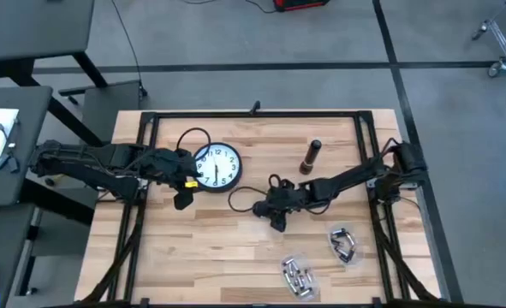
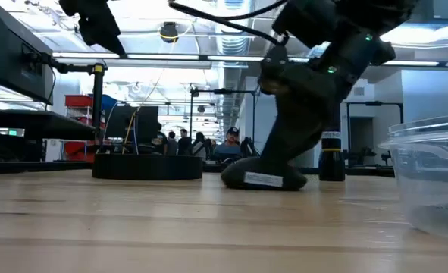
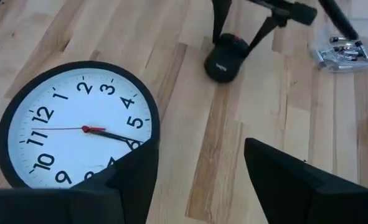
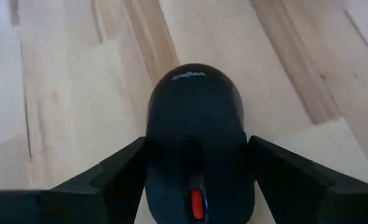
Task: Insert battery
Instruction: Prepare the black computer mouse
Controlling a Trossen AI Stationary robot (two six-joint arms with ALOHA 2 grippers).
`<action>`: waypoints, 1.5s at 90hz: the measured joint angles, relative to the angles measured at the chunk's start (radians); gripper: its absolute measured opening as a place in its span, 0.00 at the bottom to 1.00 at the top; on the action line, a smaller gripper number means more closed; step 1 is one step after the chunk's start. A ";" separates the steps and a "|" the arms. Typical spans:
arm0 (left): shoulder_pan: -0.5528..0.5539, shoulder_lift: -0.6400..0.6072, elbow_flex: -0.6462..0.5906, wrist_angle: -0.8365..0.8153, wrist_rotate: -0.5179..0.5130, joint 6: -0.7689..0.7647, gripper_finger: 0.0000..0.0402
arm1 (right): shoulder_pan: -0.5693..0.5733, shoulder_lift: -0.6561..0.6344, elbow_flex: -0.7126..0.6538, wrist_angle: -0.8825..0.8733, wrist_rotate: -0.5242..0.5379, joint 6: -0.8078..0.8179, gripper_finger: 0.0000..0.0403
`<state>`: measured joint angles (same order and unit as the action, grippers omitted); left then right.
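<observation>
Pale wood planks form the table (image 1: 201, 248), framed by dark rails. A black computer mouse (image 4: 196, 137) lies on the wood near the table's middle; in the low view it (image 2: 263, 177) rests flat on the surface.

Right gripper (image 1: 278, 216): positioned directly over the mouse. In the right wrist view its two dark fingers (image 4: 109, 177) flank the mouse body, one on each side. The jaws stand apart; whether the pads touch the shell cannot be told.

Left gripper (image 1: 184, 192): positioned at the edge of the round wall clock (image 1: 216, 165). The clock lies face up, white dial in a black rim (image 3: 78, 127). The left jaws stand apart and hold nothing; one finger (image 3: 131, 180) overlaps the clock's rim in the left wrist view.

Batteries (image 1: 297, 275): a cluster of silver cells lies in a clear container, on the near side of the mouse, well apart from it. A second clear container (image 1: 345, 243) with dark and metallic items sits just beside the first. A dark cylindrical flashlight (image 1: 311, 157) stands on the far side of the mouse.
</observation>
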<state>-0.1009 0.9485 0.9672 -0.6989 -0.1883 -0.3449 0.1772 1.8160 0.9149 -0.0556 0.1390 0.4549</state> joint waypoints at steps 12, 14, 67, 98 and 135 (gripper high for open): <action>0.000 0.000 0.000 0.002 0.000 0.008 0.54 | 0.000 0.010 0.046 -0.028 -0.008 -0.001 0.65; 0.000 0.000 0.000 0.004 0.000 0.008 0.54 | 0.000 0.008 0.054 -0.034 -0.008 0.000 0.65; 0.000 0.155 0.019 0.176 0.037 0.120 0.54 | 0.166 -0.421 0.031 -0.295 0.144 0.762 0.65; 0.031 0.530 0.018 0.366 0.089 0.199 0.54 | 0.170 -0.359 -0.345 0.207 0.154 1.060 0.65; 0.038 0.815 0.018 0.616 0.184 0.158 0.54 | 0.120 -0.119 -0.367 0.543 -0.004 1.001 0.65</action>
<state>-0.0631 1.7639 0.9855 -0.0830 -0.0040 -0.1870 0.2969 1.6971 0.5477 0.4878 0.1355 1.4563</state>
